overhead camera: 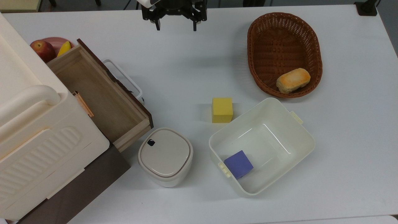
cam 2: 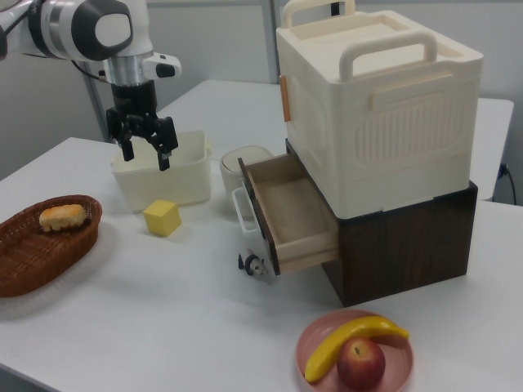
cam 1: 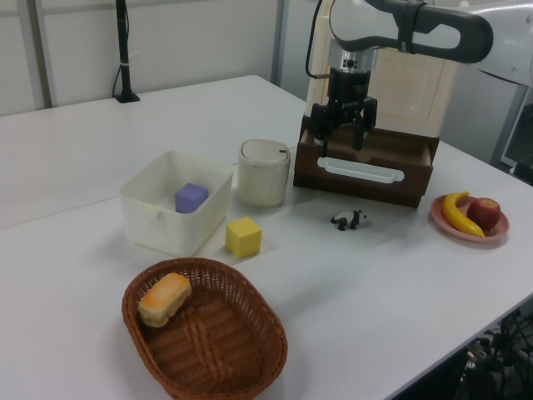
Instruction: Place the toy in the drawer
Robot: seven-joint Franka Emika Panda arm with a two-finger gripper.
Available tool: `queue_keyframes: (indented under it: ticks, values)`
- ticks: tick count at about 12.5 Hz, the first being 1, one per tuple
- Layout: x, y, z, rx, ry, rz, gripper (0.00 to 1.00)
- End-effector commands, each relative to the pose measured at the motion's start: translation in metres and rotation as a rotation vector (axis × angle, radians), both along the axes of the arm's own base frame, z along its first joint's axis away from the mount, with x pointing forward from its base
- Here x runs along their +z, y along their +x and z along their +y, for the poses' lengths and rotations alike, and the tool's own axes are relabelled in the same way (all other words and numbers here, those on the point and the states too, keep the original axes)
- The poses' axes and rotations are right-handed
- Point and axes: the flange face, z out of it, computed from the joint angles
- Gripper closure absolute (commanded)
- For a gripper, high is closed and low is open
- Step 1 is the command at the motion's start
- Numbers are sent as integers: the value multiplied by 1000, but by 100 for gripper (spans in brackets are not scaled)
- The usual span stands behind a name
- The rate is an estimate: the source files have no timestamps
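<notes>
- Drawer: pulled out, top uncovered, interior bare.
- Toy: on the counter, just before the drawer's front panel.
- Gripper: raised above the table, away from the drawer, jaws released, holding nothing.
</notes>
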Motion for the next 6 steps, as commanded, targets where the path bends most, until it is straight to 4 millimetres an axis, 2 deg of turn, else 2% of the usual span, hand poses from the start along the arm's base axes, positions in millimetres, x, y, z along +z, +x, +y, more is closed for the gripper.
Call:
queue_keyframes:
  ticks: [1, 3, 5, 6]
  values:
    - [-22, -21, -2, 119, -9, 54, 0]
    - [-37, -28, -6, 156, -27, 69, 2]
    - [-53, -25, -13, 146, -30, 42, 2]
    - [-65, -23, -23, 133, -39, 24, 2]
